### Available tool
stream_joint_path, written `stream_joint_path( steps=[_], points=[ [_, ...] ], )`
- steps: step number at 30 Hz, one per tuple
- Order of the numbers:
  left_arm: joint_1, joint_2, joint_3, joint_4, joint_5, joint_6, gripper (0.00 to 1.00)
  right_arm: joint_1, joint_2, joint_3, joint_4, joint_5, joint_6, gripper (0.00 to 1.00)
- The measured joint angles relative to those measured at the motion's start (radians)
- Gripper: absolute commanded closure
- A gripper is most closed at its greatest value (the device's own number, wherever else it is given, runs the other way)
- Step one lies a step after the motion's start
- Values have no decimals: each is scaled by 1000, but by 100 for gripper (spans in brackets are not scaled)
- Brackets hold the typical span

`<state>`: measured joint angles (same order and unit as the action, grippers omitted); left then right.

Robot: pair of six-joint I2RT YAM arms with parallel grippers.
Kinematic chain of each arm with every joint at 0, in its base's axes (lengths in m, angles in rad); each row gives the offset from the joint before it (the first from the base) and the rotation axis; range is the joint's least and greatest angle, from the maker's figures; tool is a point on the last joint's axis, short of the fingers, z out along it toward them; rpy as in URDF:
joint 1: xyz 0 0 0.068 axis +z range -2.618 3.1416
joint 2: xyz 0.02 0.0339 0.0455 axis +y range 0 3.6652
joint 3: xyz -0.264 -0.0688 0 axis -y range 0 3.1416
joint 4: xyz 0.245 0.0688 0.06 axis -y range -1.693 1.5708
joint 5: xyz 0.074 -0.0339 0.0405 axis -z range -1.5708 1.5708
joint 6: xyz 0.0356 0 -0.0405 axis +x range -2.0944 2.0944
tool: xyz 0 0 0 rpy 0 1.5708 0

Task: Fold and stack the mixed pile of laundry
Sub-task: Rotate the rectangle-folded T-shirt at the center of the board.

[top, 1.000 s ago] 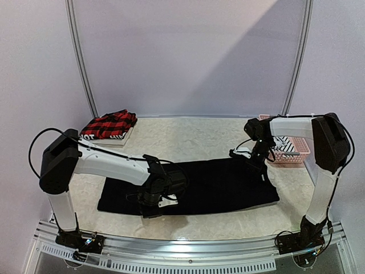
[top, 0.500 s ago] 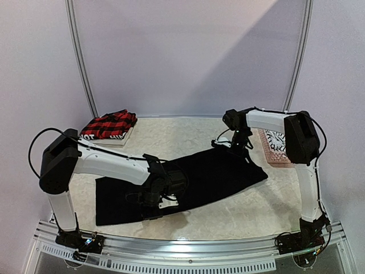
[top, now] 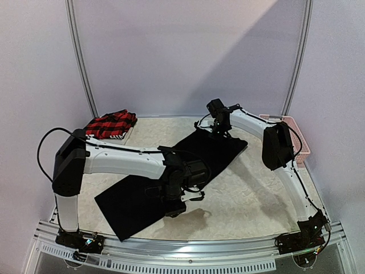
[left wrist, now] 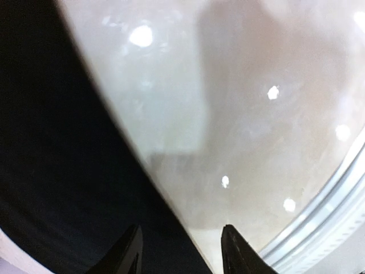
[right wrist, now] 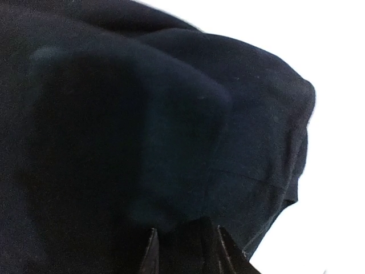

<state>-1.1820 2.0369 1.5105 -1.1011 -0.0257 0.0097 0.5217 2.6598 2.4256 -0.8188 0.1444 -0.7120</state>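
Note:
The black T-shirt (top: pixel 131 205) lies flat in a long diagonal band, from the near left up to the far middle of the table. My left gripper (top: pixel 174 208) hovers over its near edge, open; in the left wrist view the shirt's edge (left wrist: pixel 57 171) runs between the spread fingers of the gripper (left wrist: pixel 181 254), and nothing is pinched. My right gripper (top: pixel 218 130) sits on the shirt's far end. In the right wrist view the shirt (right wrist: pixel 142 114) fills most of the picture, and a ridge of it rises between that gripper's (right wrist: pixel 188 251) parted fingers. The red-and-black plaid piece (top: pixel 111 124) tops a folded stack at the back left.
The pink basket (top: pixel 299 140) stands at the back right, mostly behind the right arm. A metal rail (top: pixel 199 258) runs along the near table edge, close to the left gripper. Bare marble table (top: pixel 256 194) shows to the right of the shirt.
The shirt has swung from lying crosswise to a diagonal. The right gripper carried its end to the far middle. The left gripper shifted right. Both grippers have opened.

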Motion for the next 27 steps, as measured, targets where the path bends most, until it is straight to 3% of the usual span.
stream_joint_path(
  steps=[4, 9, 16, 19, 27],
  points=[
    [-1, -76, -16, 3, -39, -63, 49, -2, -105, -182, 78, -26, 51, 52],
    [-2, -203, -128, 16, -77, -202, 50, -10, -443, -611, 93, -111, 145, 48],
    [-16, -288, -380, 62, -50, -346, 54, -11, -779, -838, 100, -238, 262, 49],
    [-23, -286, -422, 92, -33, -373, 57, -20, -797, -904, 94, -282, 306, 50],
    [-42, -216, -409, 166, -9, -389, 80, -73, -662, -927, 50, -333, 423, 58]
  ],
)
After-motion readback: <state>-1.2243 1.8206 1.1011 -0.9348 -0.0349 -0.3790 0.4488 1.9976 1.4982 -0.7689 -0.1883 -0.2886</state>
